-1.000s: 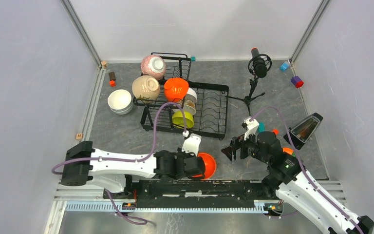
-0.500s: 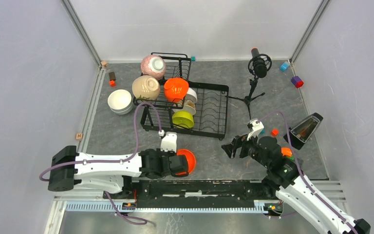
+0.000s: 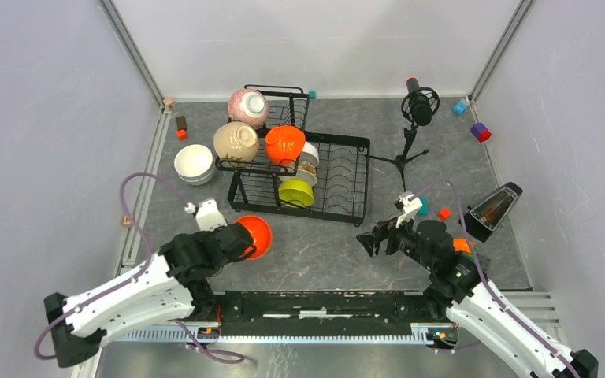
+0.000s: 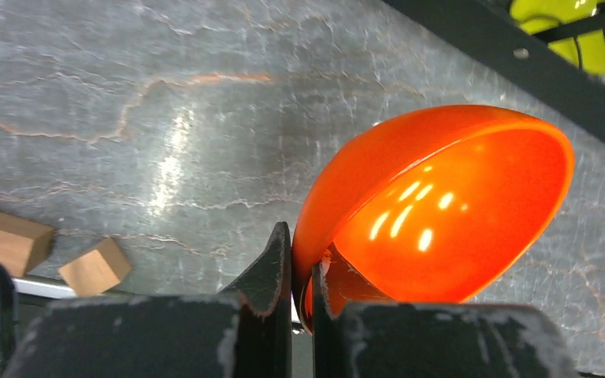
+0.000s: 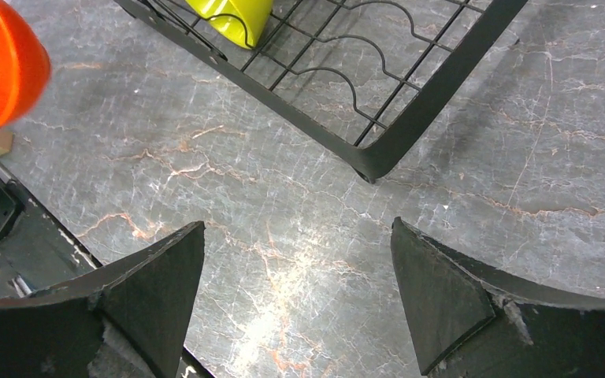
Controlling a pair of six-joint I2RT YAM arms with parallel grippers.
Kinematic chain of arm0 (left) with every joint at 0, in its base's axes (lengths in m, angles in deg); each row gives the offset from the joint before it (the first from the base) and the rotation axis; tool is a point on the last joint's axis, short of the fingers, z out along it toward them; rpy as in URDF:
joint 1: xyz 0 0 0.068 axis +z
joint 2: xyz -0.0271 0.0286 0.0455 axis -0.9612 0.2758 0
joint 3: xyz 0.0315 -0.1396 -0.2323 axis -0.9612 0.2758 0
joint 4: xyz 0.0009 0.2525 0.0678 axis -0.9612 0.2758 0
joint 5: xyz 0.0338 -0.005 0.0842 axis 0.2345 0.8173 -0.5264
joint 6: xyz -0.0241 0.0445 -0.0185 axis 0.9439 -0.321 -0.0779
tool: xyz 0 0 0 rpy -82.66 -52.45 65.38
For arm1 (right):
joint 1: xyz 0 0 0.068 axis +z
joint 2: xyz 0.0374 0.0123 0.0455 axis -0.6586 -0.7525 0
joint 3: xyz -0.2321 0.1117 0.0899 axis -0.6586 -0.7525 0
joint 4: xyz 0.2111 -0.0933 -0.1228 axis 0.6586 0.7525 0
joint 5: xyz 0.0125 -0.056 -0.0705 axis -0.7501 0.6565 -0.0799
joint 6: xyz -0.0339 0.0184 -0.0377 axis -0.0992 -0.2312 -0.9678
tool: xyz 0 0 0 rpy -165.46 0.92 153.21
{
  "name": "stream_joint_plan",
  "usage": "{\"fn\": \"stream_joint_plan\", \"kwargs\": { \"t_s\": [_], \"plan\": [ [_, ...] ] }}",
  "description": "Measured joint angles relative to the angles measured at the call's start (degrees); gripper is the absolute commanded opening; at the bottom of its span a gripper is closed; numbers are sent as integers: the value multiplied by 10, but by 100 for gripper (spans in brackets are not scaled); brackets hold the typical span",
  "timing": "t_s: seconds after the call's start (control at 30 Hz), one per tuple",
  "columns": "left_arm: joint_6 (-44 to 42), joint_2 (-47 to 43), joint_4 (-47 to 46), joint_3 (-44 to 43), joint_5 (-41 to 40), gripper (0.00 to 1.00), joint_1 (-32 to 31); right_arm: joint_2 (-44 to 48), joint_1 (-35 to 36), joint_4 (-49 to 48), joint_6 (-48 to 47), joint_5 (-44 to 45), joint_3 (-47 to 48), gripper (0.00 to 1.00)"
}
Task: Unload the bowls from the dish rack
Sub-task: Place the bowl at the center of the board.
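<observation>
My left gripper is shut on the rim of a bright orange bowl, held tilted just above the table in front of the dish rack's left corner. In the left wrist view the fingers pinch the orange bowl's wall. The black wire dish rack holds a pink-speckled bowl, a beige bowl, another orange bowl, a white bowl and a lime green bowl. White bowls sit stacked on the table to its left. My right gripper hangs open and holds nothing, near the rack's front right corner.
A black microphone tripod stands right of the rack. A dark wedge-shaped holder lies at the right, with small coloured blocks nearby. Two wooden blocks lie near the left rail. The arms' base rail runs along the front.
My left arm has swung the orange bowl from the front centre leftward and up toward the rack's front left corner. The right gripper has opened a little wider and barely shifted.
</observation>
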Motion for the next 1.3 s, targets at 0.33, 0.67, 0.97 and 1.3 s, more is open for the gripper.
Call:
{"fn": "stream_joint_plan", "kwargs": {
  "t_s": [0.33, 0.67, 0.97, 1.3],
  "plan": [
    [-32, 65, 18, -4, 3, 2, 165, -12, 0, -12, -10, -12, -16, 92],
    [-96, 50, -8, -6, 69, 2, 403, -7, 0, -26, -16, -17, -29, 92],
    [-152, 83, -86, -9, 171, 2, 645, -2, 0, -36, -17, -23, -35, 92],
    [-145, 88, -174, 53, 252, 6, 741, -10, 0, -46, 1, -24, -35, 91]
  ]
}}
